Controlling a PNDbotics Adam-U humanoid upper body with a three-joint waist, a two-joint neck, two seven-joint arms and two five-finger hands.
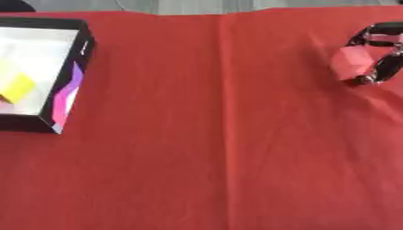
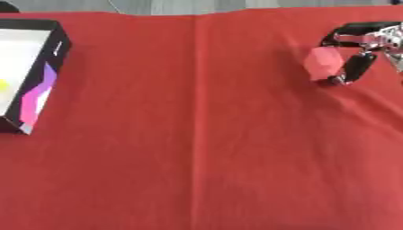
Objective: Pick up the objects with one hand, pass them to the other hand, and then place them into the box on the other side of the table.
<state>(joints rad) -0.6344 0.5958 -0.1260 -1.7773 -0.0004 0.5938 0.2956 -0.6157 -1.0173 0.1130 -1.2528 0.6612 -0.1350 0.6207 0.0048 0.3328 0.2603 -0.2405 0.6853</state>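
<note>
- Pink block (image 2: 324, 64): a small, pale pink, faceted piece. It sits between the curled fingers of my right hand (image 2: 358, 54), on the side of my hand facing the table's middle, its flat face tilted. Whether it touches the red cloth (image 1: 236, 157) beneath, I cannot tell.
- Box (image 1: 69, 90): a black, open-topped tray with a white inside and a pink and purple pattern on its right wall. It lies well apart from my right hand, on the far left of the cloth.
- Yellow piece (image 1: 17, 87): a flat, diamond-shaped item lying inside the box, on its white floor.
</note>
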